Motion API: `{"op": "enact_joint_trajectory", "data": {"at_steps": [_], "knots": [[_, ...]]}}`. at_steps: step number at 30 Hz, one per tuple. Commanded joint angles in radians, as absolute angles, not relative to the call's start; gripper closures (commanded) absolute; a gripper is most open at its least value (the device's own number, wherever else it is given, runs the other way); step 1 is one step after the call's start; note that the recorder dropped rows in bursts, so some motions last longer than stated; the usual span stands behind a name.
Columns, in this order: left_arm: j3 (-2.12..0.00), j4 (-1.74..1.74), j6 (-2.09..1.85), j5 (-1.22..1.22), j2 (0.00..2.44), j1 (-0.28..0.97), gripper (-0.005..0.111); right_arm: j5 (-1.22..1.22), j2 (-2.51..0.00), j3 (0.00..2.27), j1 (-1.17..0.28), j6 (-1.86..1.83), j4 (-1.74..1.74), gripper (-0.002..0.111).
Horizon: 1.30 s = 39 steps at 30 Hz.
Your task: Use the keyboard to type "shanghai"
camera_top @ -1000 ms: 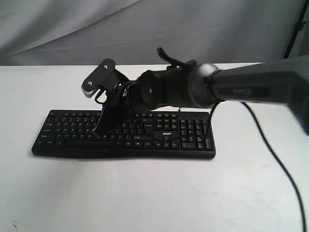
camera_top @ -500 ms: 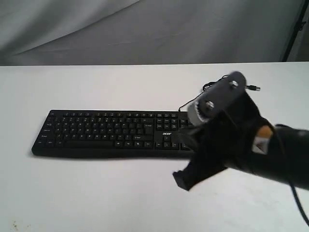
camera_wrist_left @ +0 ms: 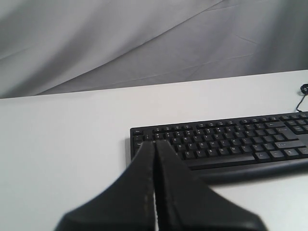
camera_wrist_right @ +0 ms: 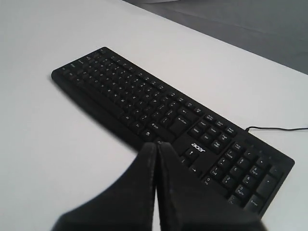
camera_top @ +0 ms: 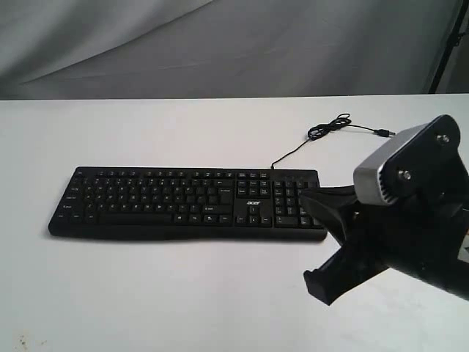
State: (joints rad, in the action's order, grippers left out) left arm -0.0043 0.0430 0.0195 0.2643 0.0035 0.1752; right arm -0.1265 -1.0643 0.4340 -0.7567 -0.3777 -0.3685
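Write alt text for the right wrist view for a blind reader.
A black acer keyboard lies on a white table, its thin cable trailing off one end. The right gripper, shut, fills the foreground, pointing toward the keyboard's front edge.

The right arm (camera_top: 418, 213), cut off by the frame's right edge, hides part of the right end of the keyboard (camera_top: 183, 202); its white key legends are too small to read.

Black keyboard (camera_top: 187, 202) w/ white legends; white table (camera_top: 146, 293); grey backdrop (camera_top: 220, 44), prob. cloth.
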Motion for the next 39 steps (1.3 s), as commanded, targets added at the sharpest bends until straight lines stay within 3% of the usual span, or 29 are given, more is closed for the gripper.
{"op": "enact_joint_trajectory", "data": {"at_steps": [1, 9, 19, 33, 39], "knots": [[0.0, 0.044, 0.022, 0.26, 0.0, 0.179, 0.107, -0.138, -1.028, 0.427, -0.761, -0.376, -0.371, 0.108], [0.0, 0.044, 0.022, 0.26, 0.0, 0.179, 0.107, -0.068, -0.796, 0.395, -0.691, -0.393, -0.346, 0.108], [0.0, 0.044, 0.022, 0.26, 0.0, 0.179, 0.107, 0.07, -0.267, 0.226, -0.349, -0.395, -0.346, 0.108], [0.0, 0.044, 0.022, 0.26, 0.0, 0.179, 0.107, -0.017, -0.201, 0.079, -0.335, -0.391, -0.328, 0.108], [0.0, 0.044, 0.022, 0.26, 0.0, 0.179, 0.107, 0.056, -0.034, 0.03, -0.25, -0.103, -0.04, 0.108]]}}
